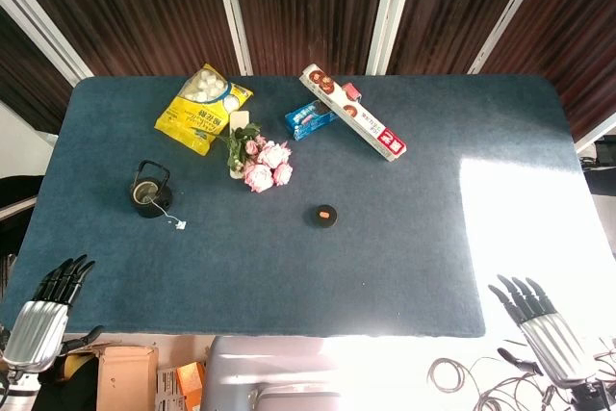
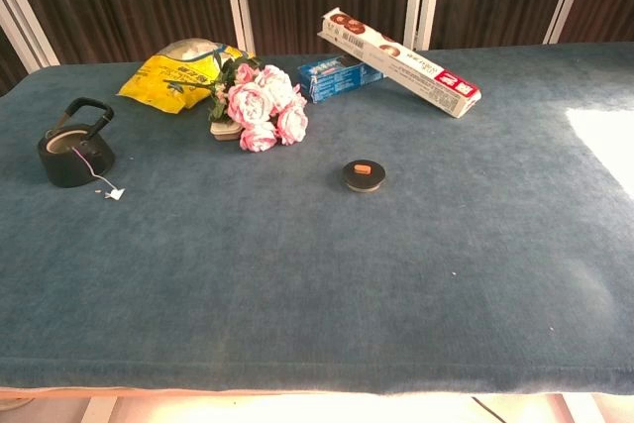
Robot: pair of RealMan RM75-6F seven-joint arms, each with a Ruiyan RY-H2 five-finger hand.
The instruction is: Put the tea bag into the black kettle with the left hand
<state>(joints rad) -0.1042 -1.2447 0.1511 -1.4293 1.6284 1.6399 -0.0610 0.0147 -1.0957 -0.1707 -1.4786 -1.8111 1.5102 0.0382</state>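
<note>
The black kettle (image 1: 147, 193) (image 2: 73, 149) stands upright at the left of the blue table, its handle up. A thin string runs out of its mouth and down to a small white tag (image 1: 180, 226) (image 2: 115, 194) lying on the cloth just to its right; the tea bag itself is hidden inside. My left hand (image 1: 40, 320) is off the table's near left corner, fingers straight and spread, holding nothing. Past the near right corner, my right hand (image 1: 541, 328) is likewise spread and empty. Neither hand shows in the chest view.
Pink flowers (image 1: 264, 165) (image 2: 260, 106) lie right of the kettle, a yellow snack bag (image 1: 202, 108) behind them. A blue packet (image 1: 309, 119) and a long biscuit box (image 1: 353, 125) sit at the back. A round black lid (image 1: 325, 216) (image 2: 364, 174) lies mid-table.
</note>
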